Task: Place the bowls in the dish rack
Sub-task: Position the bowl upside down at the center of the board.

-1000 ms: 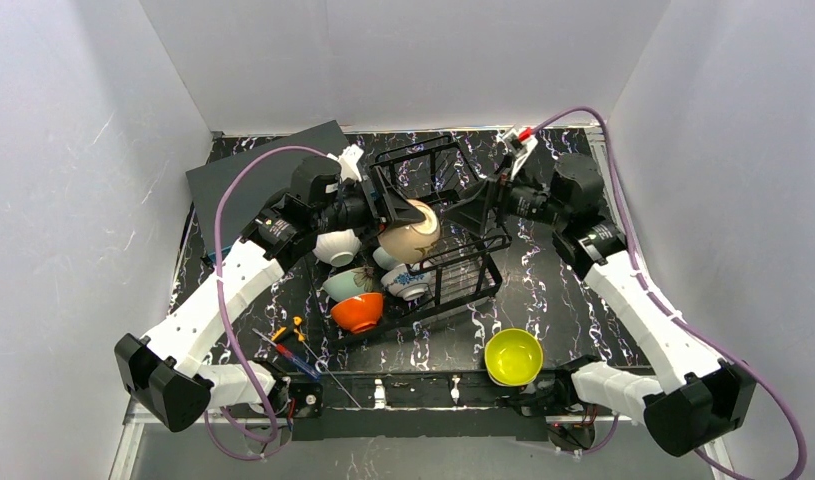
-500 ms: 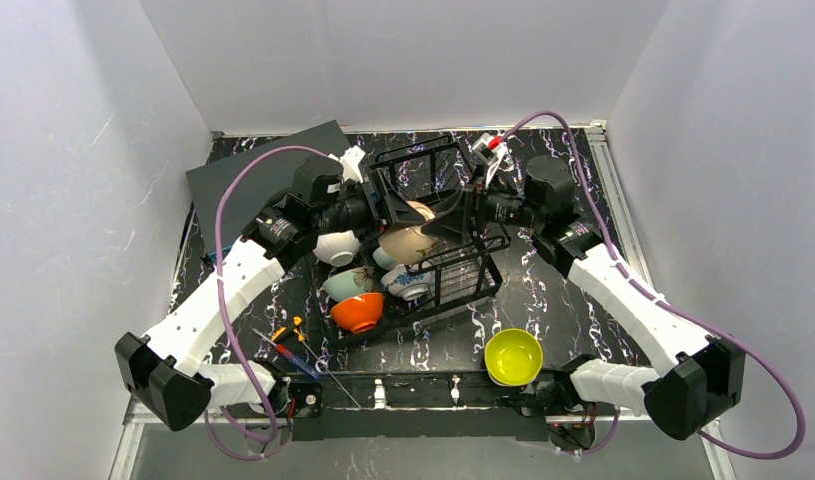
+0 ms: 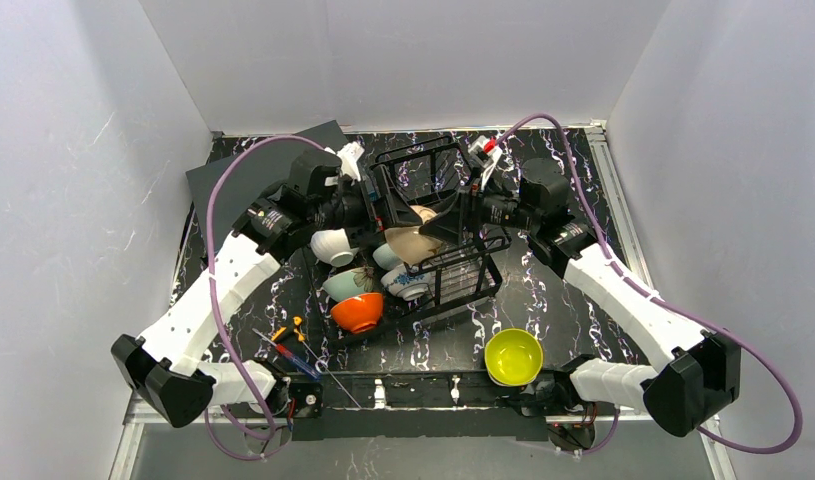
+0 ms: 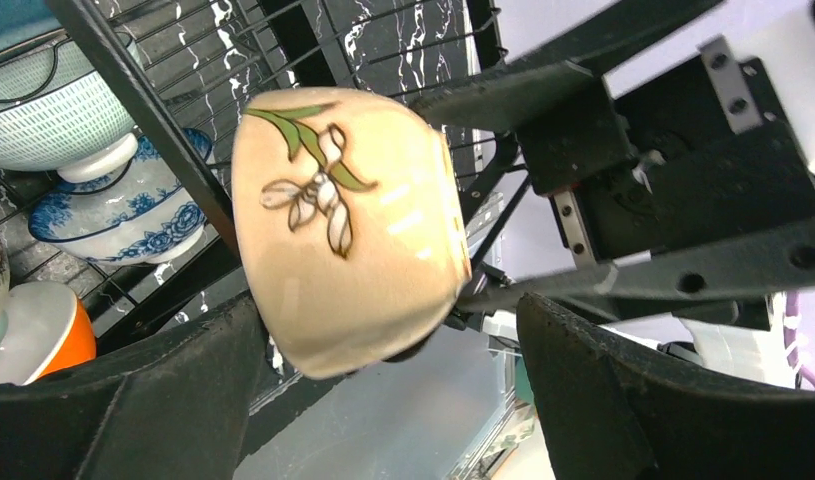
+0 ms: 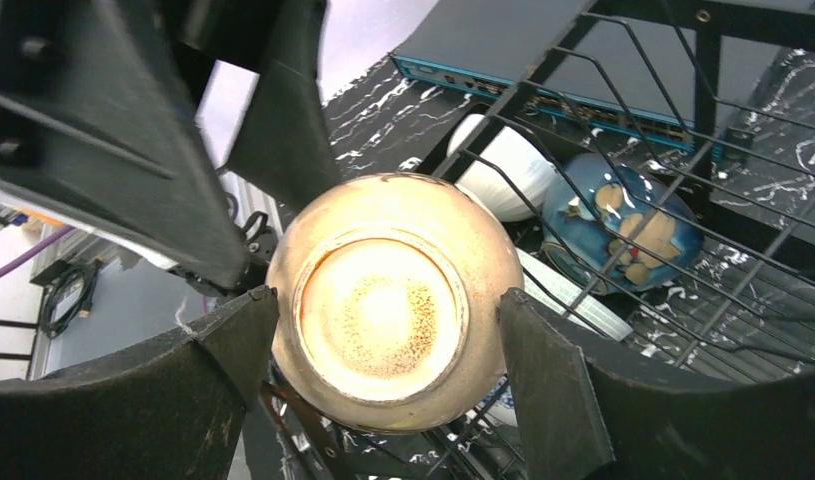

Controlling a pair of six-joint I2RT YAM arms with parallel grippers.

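A pinkish beige bowl (image 3: 408,240) with a painted flower (image 4: 348,230) hangs on its side over the black wire dish rack (image 3: 463,272). My right gripper (image 3: 438,222) has its fingers pressed on both sides of the bowl's body, the foot (image 5: 383,300) facing its camera. My left gripper (image 3: 387,212) is open around the same bowl (image 4: 388,335); only its left finger is near the bowl wall. White (image 3: 335,245), mint-green (image 3: 341,285), orange (image 3: 358,312) and blue-and-white patterned (image 3: 408,284) bowls sit in the rack. A dark blue bowl (image 5: 623,222) shows behind the wires. A yellow bowl (image 3: 513,356) stands on the table.
A dark grey flat box (image 3: 263,170) lies at the back left. Small tools with orange handles (image 3: 288,335) lie near the front left. Purple cables (image 3: 218,215) loop over both arms. White walls close in the table on three sides.
My right gripper came in from the right and closed around the beige bowl. My left gripper widened and let go of it. The bowl sank slightly toward the rack.
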